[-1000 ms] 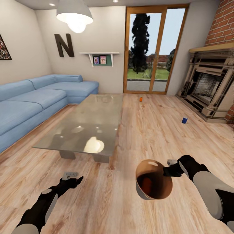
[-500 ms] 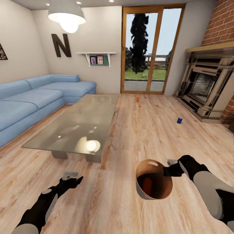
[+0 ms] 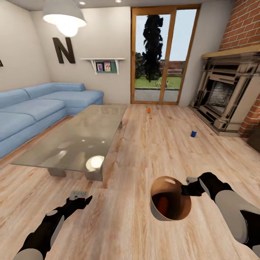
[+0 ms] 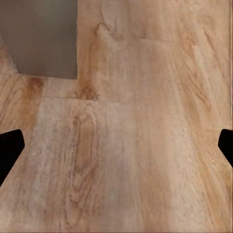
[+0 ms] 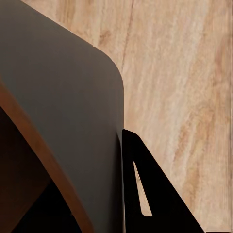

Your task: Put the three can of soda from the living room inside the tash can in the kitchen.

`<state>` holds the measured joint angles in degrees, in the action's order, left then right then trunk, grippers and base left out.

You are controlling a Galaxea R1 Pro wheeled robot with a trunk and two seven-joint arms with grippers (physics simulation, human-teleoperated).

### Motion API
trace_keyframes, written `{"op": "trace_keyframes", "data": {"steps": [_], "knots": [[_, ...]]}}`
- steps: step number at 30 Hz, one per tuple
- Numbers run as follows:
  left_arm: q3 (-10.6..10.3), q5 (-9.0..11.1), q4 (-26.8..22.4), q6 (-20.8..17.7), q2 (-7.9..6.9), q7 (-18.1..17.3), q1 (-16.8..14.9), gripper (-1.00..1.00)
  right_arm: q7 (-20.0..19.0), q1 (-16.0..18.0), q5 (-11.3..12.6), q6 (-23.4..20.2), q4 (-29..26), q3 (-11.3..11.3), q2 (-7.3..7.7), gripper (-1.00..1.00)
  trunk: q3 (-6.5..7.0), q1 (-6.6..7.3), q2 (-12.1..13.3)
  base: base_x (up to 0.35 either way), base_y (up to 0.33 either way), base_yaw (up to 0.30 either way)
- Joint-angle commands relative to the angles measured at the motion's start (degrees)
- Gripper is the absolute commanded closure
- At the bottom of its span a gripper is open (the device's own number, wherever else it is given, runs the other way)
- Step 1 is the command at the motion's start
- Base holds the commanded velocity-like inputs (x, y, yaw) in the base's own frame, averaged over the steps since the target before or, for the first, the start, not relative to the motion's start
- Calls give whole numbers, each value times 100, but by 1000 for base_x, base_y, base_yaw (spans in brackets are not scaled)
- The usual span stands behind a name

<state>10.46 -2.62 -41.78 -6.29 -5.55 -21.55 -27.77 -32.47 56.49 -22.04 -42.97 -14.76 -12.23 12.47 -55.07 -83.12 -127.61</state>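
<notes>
In the head view, one orange can of soda (image 3: 148, 110) stands on the wood floor near the glass doors. The dark blue can of soda (image 3: 193, 133) stands on the floor in front of the fireplace. My right gripper (image 3: 187, 188) is shut on the rim of a round trash can (image 3: 181, 213), held low with its mouth facing me. Another orange can of soda (image 3: 163, 204) lies inside it. In the right wrist view, one finger (image 5: 145, 194) presses against the trash can's grey wall (image 5: 63, 97). My left gripper (image 3: 78, 196) hangs open over bare floor, its fingertips (image 4: 9, 150) spread wide.
A glass coffee table (image 3: 76, 141) stands ahead on the left, with the blue corner sofa (image 3: 32, 112) behind it. The brick fireplace (image 3: 224, 97) lines the right wall. Open wood floor (image 3: 155, 151) stretches between the table and the fireplace toward the doors (image 3: 162, 54).
The whole picture has drifted left and the far wall stays at about the same height, so the camera has moved. Both arms and the held trash can keep their places in the view.
</notes>
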Motion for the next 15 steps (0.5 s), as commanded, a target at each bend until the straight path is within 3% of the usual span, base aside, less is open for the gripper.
{"op": "trace_keyframes", "data": {"steps": [1, 15], "knots": [[0, 0, 1, 1, 0, 0, 0, -100, -37, 3, 100, -33, 0, -40, 0, 100, 1, 0, 0, 0, -291, -123], [0, -2, 1, 5, 1, 2, 0, -100, -44, 3, 103, -26, -3, -51, 14, 100, 23, 0, 0, 0, -291, -223]]}}
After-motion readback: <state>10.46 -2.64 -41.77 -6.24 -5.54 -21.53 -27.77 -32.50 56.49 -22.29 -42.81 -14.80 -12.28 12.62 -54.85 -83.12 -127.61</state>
